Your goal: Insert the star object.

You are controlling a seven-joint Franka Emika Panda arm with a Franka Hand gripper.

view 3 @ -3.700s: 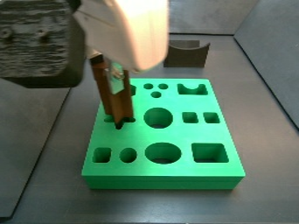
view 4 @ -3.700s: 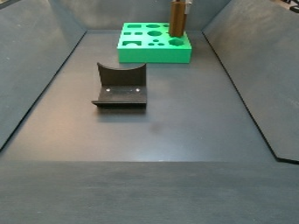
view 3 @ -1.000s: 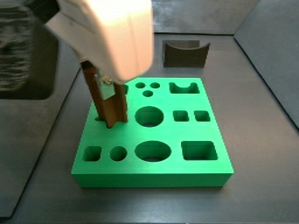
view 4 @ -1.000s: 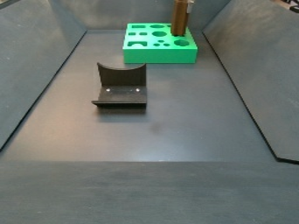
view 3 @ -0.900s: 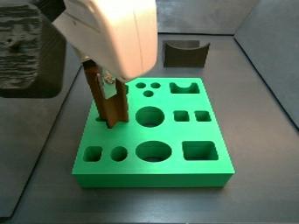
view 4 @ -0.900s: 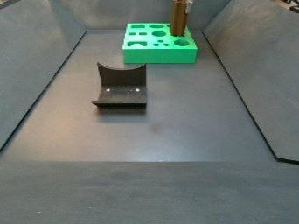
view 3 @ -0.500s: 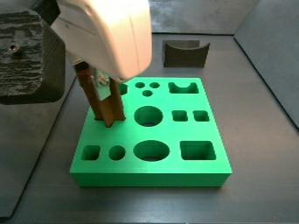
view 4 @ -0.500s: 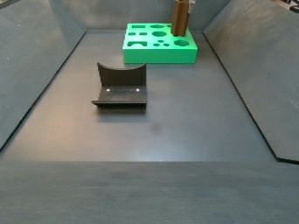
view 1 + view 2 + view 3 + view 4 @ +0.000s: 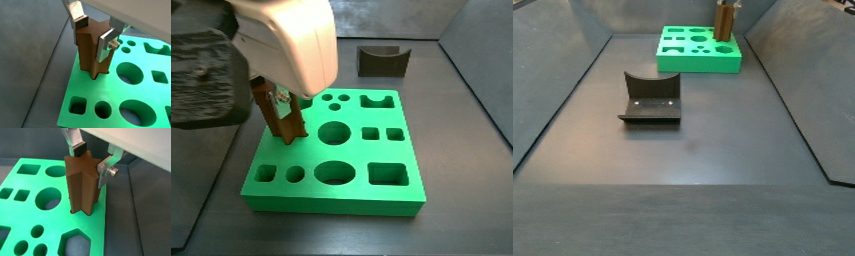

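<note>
The star object [image 9: 89, 52] is a tall dark-brown peg with a star-shaped section, also seen in the wrist view [image 9: 81, 185]. My gripper [image 9: 93, 32] is shut on its upper part, one pad on each side, as the wrist view [image 9: 91, 158] also shows. The peg stands upright with its lower end in the green board [image 9: 115, 91] near the middle of one side edge; the star-shaped hole is hidden under it. In a side view the peg [image 9: 283, 118] hangs below the white arm over the board [image 9: 299, 151]. In a side view the peg [image 9: 724, 20] stands on the board [image 9: 700, 64] at the far end.
The fixture [image 9: 651, 98] stands on the dark floor in the middle, and behind the board in a side view [image 9: 382, 60]. The board has several round, square and notched holes. Grey walls slope up on both sides of the floor.
The gripper and the peg have moved a little sideways, and the green board has slid along with them. The grip on the peg is unchanged.
</note>
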